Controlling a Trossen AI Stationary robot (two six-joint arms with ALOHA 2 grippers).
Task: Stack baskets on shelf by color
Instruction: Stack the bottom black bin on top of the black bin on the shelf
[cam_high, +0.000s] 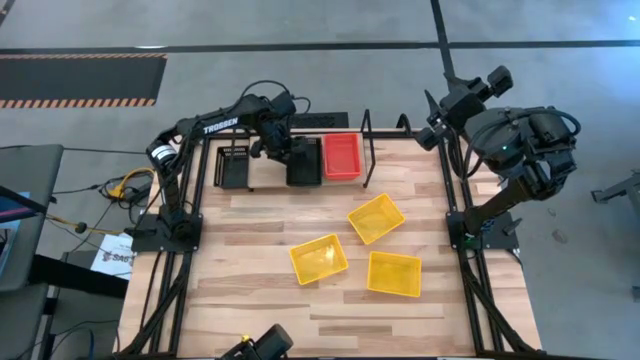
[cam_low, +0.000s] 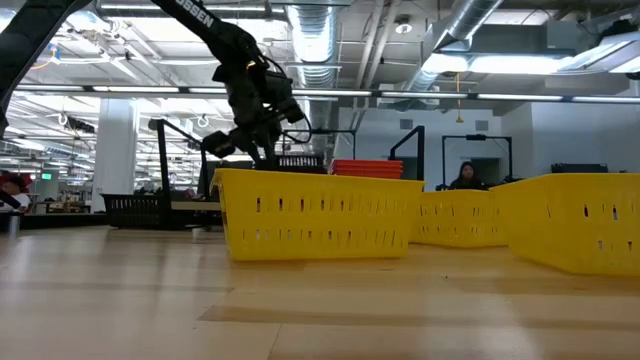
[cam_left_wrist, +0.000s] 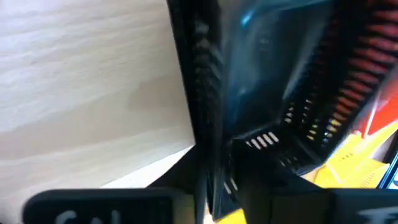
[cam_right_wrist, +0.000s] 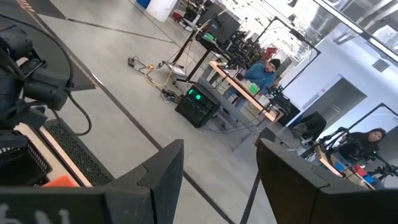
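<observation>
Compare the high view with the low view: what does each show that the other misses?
Only the high view shows the right gripper, raised at the table's far right corner with its fingers open. Only the low view shows the room behind and a seated person. Both show the left gripper at a black basket on the shelf, the red-orange baskets beside it, and yellow baskets on the table.
</observation>
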